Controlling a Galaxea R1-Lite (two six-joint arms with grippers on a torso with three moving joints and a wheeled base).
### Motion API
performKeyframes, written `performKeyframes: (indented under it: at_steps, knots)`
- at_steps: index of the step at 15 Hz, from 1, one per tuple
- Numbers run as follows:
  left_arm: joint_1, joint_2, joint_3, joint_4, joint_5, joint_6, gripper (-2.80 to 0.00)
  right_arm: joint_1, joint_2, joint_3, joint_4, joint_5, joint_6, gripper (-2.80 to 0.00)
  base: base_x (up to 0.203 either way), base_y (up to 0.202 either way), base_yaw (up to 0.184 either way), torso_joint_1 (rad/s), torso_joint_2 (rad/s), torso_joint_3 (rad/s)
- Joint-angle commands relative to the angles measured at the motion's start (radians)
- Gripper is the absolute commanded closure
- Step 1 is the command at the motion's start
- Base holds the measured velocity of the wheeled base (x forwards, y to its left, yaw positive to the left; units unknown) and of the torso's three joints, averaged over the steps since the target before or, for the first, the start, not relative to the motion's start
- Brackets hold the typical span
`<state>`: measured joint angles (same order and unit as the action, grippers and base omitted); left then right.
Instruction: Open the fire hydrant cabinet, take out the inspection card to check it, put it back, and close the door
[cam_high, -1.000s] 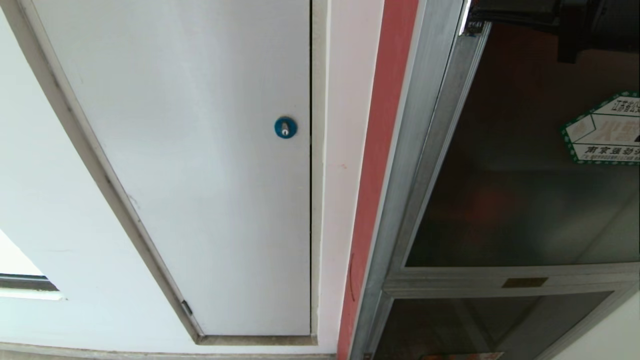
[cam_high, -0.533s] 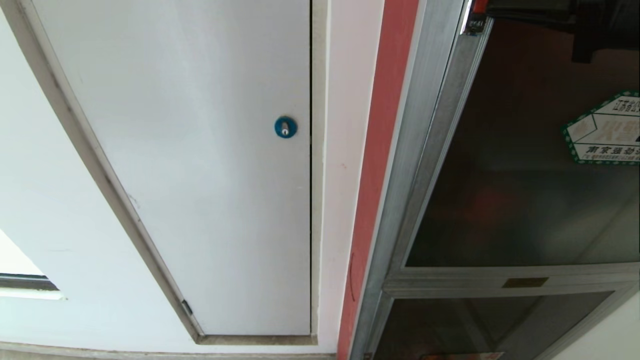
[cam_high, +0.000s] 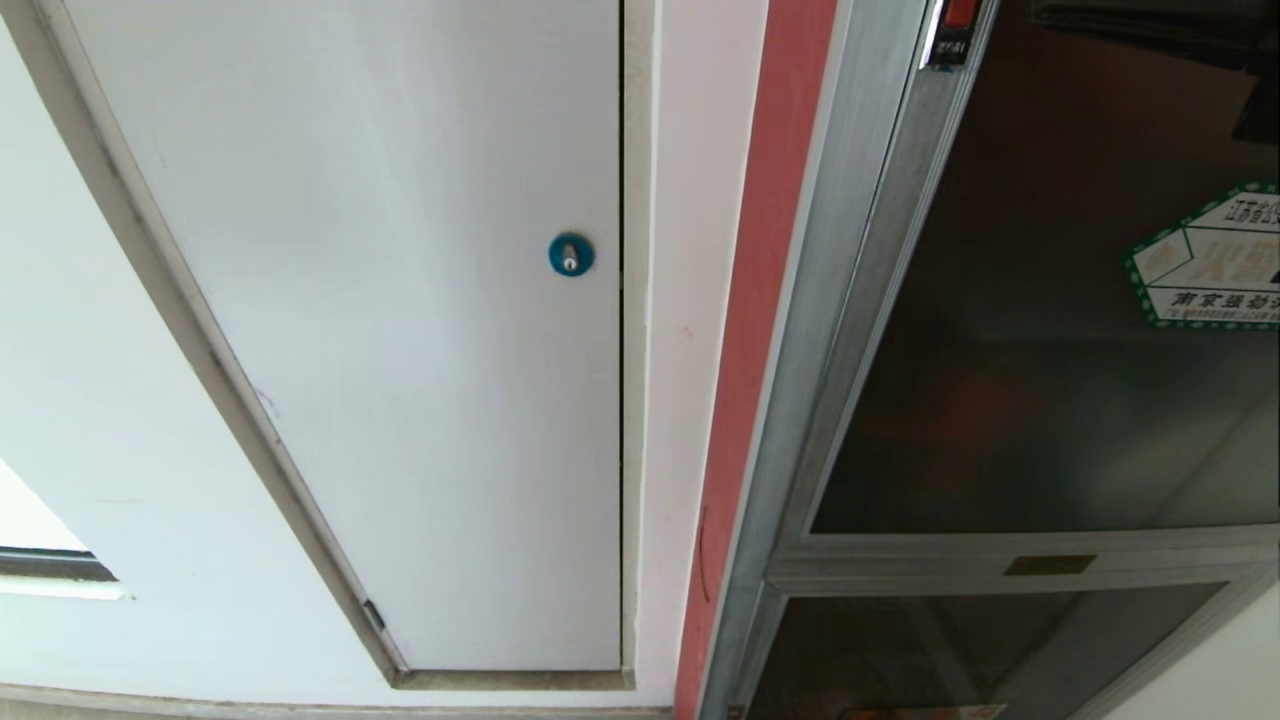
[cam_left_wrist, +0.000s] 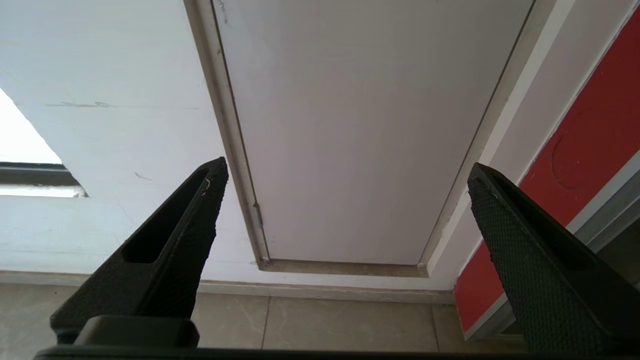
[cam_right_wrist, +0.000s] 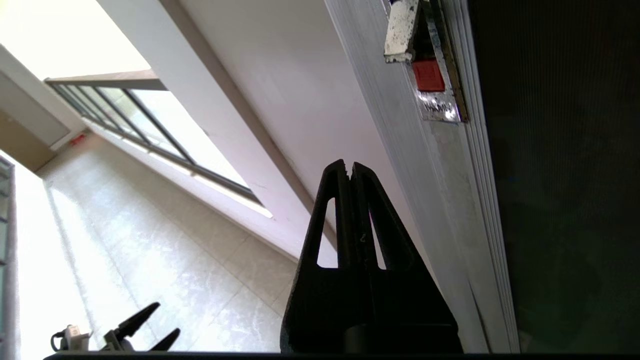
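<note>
Door (cam_high: 1050, 330) of fire hydrant cabinet (cam_high: 800, 330) at 3 o'clock in head view, seems closed; red latch (cam_right_wrist: 428, 76) on its frame at 1 o'clock. Right gripper (cam_right_wrist: 350, 172) below latch, fingers pressed together, holding nothing. Left gripper (cam_left_wrist: 345, 200) parked low, fingers wide apart, empty. Inspection card not visible. Judged: latch pressed and its handle popped out, door still to be opened.

The door's (cam_high: 1040, 350) tinted glass is hiding whatever's inside, and the hexagonal sticker (cam_high: 1205, 260) is getting cut off at the right edge.
</note>
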<state>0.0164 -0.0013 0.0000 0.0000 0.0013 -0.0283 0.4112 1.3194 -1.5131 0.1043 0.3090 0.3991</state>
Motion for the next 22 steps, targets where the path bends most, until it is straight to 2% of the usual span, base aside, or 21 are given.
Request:
performKeyframes:
  at_steps: [1, 3, 4, 7, 9, 11, 14, 17, 22]
  knots:
    - [0.000, 0.001, 0.000, 0.000, 0.000, -0.001, -2.80, 0.089, -0.044, 0.044, 0.000, -0.111, -0.029, 0.00, 0.000, 0.000, 0.000, 0.000, 0.00, 0.000]
    - [0.000, 0.001, 0.000, 0.000, 0.000, -0.001, -2.80, 0.217, -0.059, 0.123, -0.019, -0.324, -0.140, 0.00, 0.000, 0.000, 0.000, 0.000, 0.00, 0.000]
    - [0.000, 0.001, 0.000, 0.000, 0.000, -0.001, -2.80, 0.260, -0.065, 0.179, -0.071, -0.409, -0.185, 0.00, 0.000, 0.000, 0.000, 0.000, 0.00, 0.000]
    - [0.000, 0.001, 0.000, 0.000, 0.000, -0.001, -2.80, 0.282, -0.068, 0.317, -0.279, -0.545, -0.314, 0.00, 0.000, 0.000, 0.000, 0.000, 0.00, 0.000]
    - [0.000, 0.001, 0.000, 0.000, 0.000, -0.001, -2.80, 0.288, -0.064, 0.419, -0.505, -0.615, -0.405, 0.00, 0.000, 0.000, 0.000, 0.000, 0.00, 0.000]
    - [0.000, 0.001, 0.000, 0.000, 0.000, -0.001, -2.80, 0.288, -0.044, 0.482, -0.657, -0.702, -0.514, 0.00, 0.000, 0.000, 0.000, 0.000, 0.00, 0.000]
    - [0.000, 0.001, 0.000, 0.000, 0.000, -0.001, -2.80, 0.289, -0.022, 0.524, -0.756, -0.720, -0.572, 0.00, 0.000, 0.000, 0.000, 0.000, 0.00, 0.000]
    - [0.000, 0.001, 0.000, 0.000, 0.000, -0.001, -2.80, 0.303, -0.009, 0.532, -0.763, -0.750, -0.607, 0.00, 0.000, 0.000, 0.000, 0.000, 0.00, 0.000]
    - [0.000, 0.001, 0.000, 0.000, 0.000, -0.001, -2.80, 0.363, 0.043, 0.502, -0.830, -0.792, -0.614, 0.00, 0.000, 0.000, 0.000, 0.000, 0.00, 0.000]
